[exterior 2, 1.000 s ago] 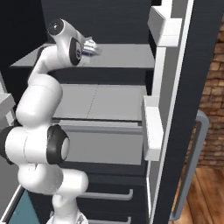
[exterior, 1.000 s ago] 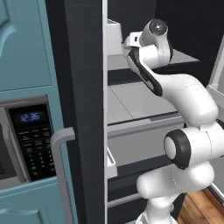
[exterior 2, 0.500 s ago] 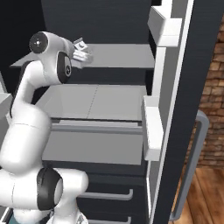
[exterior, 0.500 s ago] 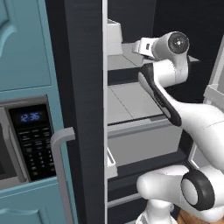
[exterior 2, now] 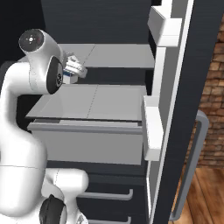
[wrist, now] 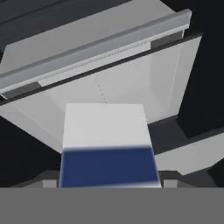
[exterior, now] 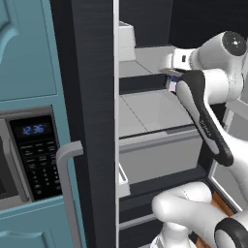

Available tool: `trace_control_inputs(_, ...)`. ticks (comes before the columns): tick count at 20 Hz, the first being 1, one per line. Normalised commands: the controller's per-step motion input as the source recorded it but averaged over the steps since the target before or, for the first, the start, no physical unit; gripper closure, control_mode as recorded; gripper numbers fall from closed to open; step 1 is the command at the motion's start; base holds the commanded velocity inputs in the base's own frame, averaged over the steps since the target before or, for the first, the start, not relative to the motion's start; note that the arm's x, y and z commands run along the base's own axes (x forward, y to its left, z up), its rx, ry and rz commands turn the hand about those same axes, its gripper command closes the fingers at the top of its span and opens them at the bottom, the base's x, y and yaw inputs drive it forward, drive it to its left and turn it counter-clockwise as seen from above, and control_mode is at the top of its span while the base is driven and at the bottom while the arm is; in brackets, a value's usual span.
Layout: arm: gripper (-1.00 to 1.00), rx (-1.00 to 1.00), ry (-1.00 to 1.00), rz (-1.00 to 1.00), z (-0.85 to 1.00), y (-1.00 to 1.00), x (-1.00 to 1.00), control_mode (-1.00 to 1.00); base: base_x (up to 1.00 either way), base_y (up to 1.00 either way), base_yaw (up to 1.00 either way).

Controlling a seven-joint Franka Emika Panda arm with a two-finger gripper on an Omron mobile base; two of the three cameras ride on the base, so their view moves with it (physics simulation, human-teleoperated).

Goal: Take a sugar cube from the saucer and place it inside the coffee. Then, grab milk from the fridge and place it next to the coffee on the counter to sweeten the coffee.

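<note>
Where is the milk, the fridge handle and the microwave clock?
milk (wrist: pixel 107 144): hand view, on its white and blue side.
fridge handle (exterior 2: pixel 190 166): right base view, mid bar.
microwave clock (exterior: pixel 33 130): left base view, blue digits.

The fridge has a matt black, finely grained skin and smooth pale grey plastic-looking shelves, the milk carton looks like smooth matt card in white and blue, and the handle is satin silver-grey metal.
</note>
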Motion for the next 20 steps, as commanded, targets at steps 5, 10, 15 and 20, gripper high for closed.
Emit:
trace_control_inputs(5, 1.0, 0.0, 0.15, 0.07, -0.8, -0.15, -1.0, -1.0, 0.0, 0.0, 0.0)
trace_control_inputs(10, 1.0, 0.0, 0.12, 0.0, -0.67, -0.11, -1.0, -1.0, 0.0, 0.0, 0.0)
trace_control_inputs(15, 1.0, 0.0, 0.1, 0.0, -0.3, 0.0, -0.6, 1.0, -0.4, 0.0, 0.02)
trace_control_inputs(20, 1.0, 0.0, 0.0, 0.0, 0.0, 0.0, 0.0, 1.0, -1.0, 0.0, 0.55)
